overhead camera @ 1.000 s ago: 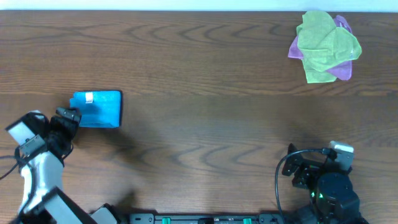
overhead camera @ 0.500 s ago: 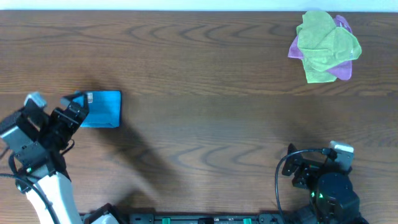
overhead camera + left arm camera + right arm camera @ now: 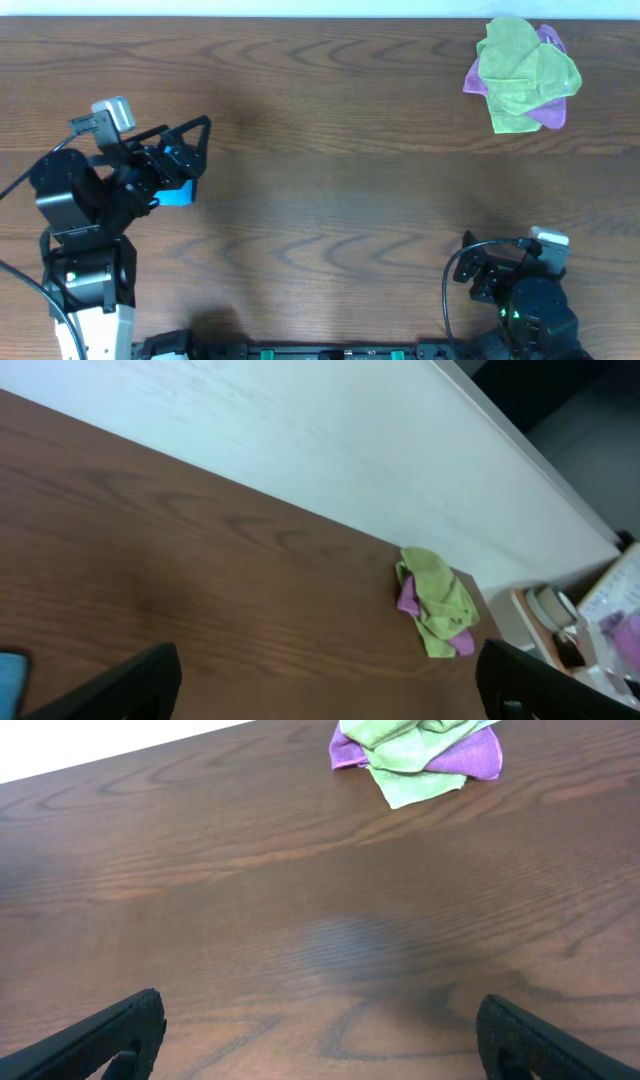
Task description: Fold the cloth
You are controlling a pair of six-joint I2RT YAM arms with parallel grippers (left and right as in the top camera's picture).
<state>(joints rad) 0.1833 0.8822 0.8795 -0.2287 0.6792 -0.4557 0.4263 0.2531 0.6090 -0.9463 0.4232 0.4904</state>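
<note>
Cloth: the cloth (image 3: 181, 193) lies at the left of the tabletop (image 3: 330, 200), mostly hidden under the left gripper (image 3: 195, 148). Only a blue edge shows, so its folded shape is hard to judge.
Left gripper: over the cloth, fingers (image 3: 130, 685) spread wide, holding nothing.
Right gripper: the right gripper (image 3: 320, 1010) is at the near right edge, fingers (image 3: 110, 1040) wide apart, empty.
Other cloths: a lime-green cloth (image 3: 525, 75) lies bunched on a purple-pink cloth (image 3: 548, 113) in the far right corner, well apart from the blue one.
</note>
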